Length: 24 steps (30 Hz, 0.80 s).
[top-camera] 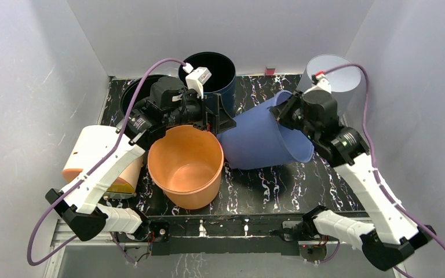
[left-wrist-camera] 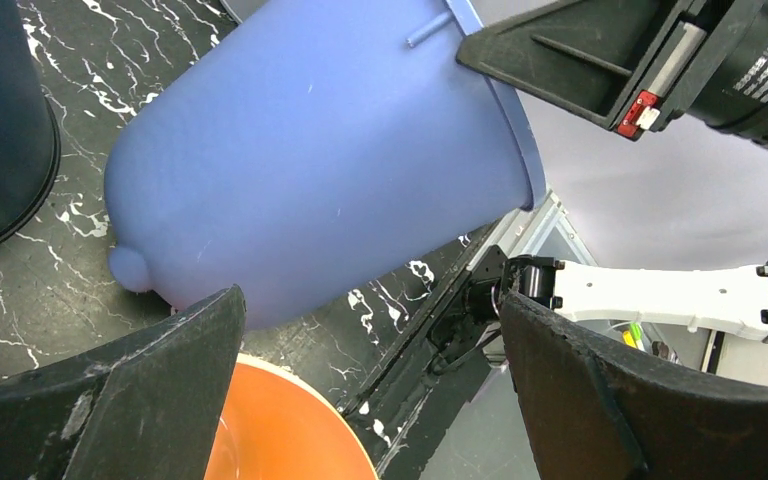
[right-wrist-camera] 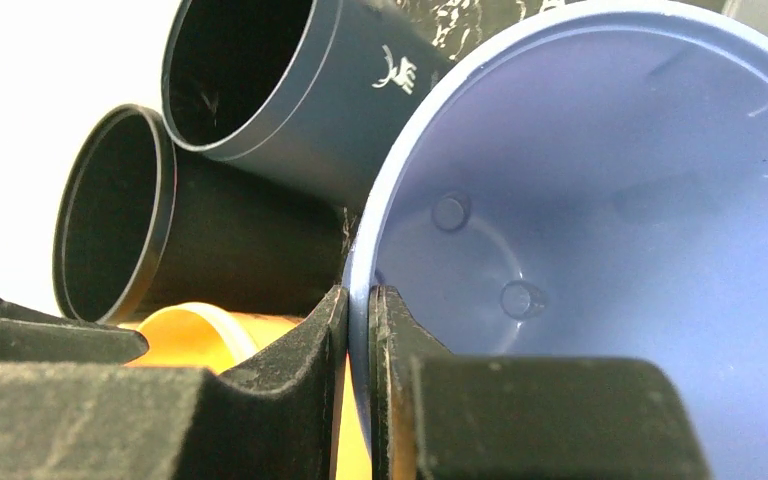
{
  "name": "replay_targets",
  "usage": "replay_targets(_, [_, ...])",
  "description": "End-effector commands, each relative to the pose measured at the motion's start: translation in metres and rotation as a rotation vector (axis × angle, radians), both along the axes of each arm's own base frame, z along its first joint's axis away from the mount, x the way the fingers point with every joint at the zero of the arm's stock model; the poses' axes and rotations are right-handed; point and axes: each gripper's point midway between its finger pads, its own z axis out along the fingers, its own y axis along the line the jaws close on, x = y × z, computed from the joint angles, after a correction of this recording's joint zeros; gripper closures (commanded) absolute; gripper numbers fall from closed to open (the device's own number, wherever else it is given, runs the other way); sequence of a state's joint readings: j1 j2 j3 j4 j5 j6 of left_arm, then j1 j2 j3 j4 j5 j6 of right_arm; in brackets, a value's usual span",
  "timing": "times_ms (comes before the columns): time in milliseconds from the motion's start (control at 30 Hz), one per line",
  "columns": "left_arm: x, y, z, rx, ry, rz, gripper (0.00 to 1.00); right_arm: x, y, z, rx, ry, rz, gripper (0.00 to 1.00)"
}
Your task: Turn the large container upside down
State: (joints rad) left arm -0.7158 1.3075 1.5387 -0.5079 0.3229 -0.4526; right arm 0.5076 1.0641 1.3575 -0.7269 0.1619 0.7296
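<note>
The large blue container (top-camera: 263,139) lies tilted on its side in the middle of the table, its mouth facing right and its base to the left. My right gripper (top-camera: 284,113) is shut on its rim; in the right wrist view the two fingers (right-wrist-camera: 360,340) pinch the blue wall (right-wrist-camera: 610,200). My left gripper (top-camera: 220,119) is open and empty just left of the container's base. In the left wrist view the open gripper (left-wrist-camera: 370,300) sits below the blue body (left-wrist-camera: 310,150).
An upright orange bucket (top-camera: 186,165) stands in front of the left gripper. A dark navy pot (top-camera: 208,72) and a black pot (top-camera: 136,92) stand at the back left. A peach container (top-camera: 95,153) lies at the left. A grey translucent container (top-camera: 333,72) is at the back right.
</note>
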Motion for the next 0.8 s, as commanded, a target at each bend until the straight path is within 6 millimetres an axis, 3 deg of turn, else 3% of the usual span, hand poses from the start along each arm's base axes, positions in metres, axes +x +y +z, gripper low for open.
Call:
replay_targets(0, [-0.006, -0.004, 0.018, -0.048, -0.033, -0.044, 0.02, -0.018, -0.032, -0.034, 0.026, 0.091, -0.172, 1.00])
replay_targets(167, [-0.005, -0.012, 0.012, -0.055, -0.006, -0.069, 0.02, -0.050, -0.060, -0.069, 0.028, 0.163, -0.267, 1.00])
replay_targets(333, [0.002, -0.023, 0.007, -0.066, 0.016, -0.083, 0.02, -0.082, -0.074, -0.105, 0.038, 0.253, -0.299, 1.00])
replay_targets(400, [0.012, -0.029, -0.006, -0.037, 0.045, -0.067, 0.02, -0.092, -0.077, -0.117, 0.037, 0.285, -0.301, 1.00])
replay_targets(567, [0.025, -0.036, -0.024, -0.005, 0.098, -0.062, 0.02, -0.105, -0.088, -0.135, 0.009, 0.329, -0.337, 1.00])
replay_targets(767, [0.051, -0.023, -0.043, 0.006, 0.165, -0.015, 0.02, -0.112, -0.100, -0.144, -0.036, 0.344, -0.368, 1.00])
